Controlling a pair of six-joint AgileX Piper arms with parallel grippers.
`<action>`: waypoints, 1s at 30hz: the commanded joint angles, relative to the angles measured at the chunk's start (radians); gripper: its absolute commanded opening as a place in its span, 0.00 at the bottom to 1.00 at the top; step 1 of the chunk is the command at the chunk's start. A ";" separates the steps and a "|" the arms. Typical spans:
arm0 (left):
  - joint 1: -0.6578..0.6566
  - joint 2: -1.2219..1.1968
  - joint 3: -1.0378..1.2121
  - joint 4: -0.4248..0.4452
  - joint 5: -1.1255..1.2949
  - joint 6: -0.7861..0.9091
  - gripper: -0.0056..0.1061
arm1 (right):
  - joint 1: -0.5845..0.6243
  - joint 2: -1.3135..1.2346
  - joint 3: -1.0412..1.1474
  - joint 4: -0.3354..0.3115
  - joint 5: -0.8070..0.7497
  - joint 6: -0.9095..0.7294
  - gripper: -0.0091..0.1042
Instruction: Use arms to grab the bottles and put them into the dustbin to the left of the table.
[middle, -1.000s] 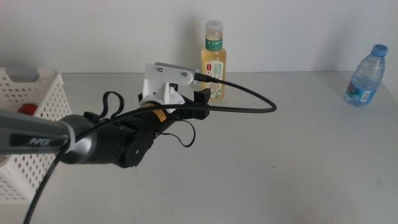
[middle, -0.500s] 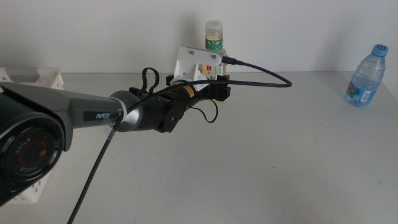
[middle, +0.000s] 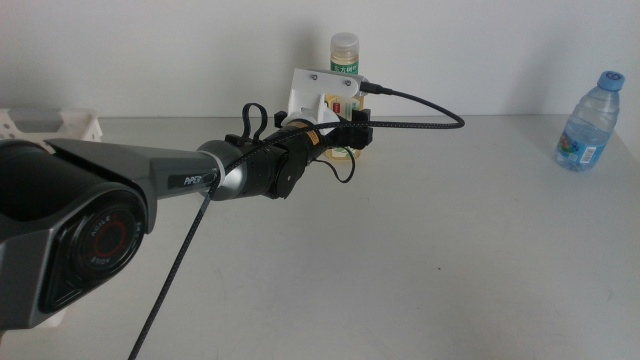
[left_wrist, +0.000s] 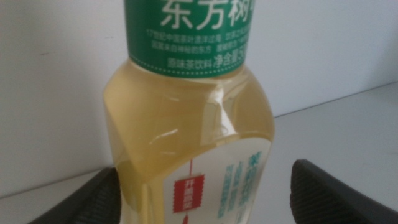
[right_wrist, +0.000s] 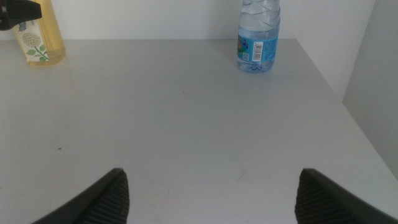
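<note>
The tea bottle (left_wrist: 193, 143) stands upright at the table's (middle: 450, 260) far edge, between the spread jaws of the left gripper (middle: 352, 132). Its long axis is vertical, crosswise to the closing direction. The right gripper (right_wrist: 211, 193) waits, jaws apart, farther off.

Plain white wall (middle: 480, 50) behind the tabletop, bare and evenly lit.

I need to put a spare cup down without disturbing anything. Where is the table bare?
Bare: the table between the tea bottle and the water bottle, and its whole near side. Crowded: around the tea bottle, where the left gripper sits.
</note>
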 joint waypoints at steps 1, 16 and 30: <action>-0.001 -0.044 -0.068 -0.005 -0.076 -0.016 0.87 | -0.009 -0.022 -0.010 -0.011 -0.072 -0.009 0.74; -0.001 0.001 -0.149 -0.031 -0.086 -0.046 0.28 | -0.009 -0.022 -0.010 -0.011 -0.072 -0.009 0.74; 0.031 -0.364 -0.043 -0.028 0.453 0.049 0.03 | -0.009 -0.022 -0.010 -0.011 -0.072 -0.009 0.74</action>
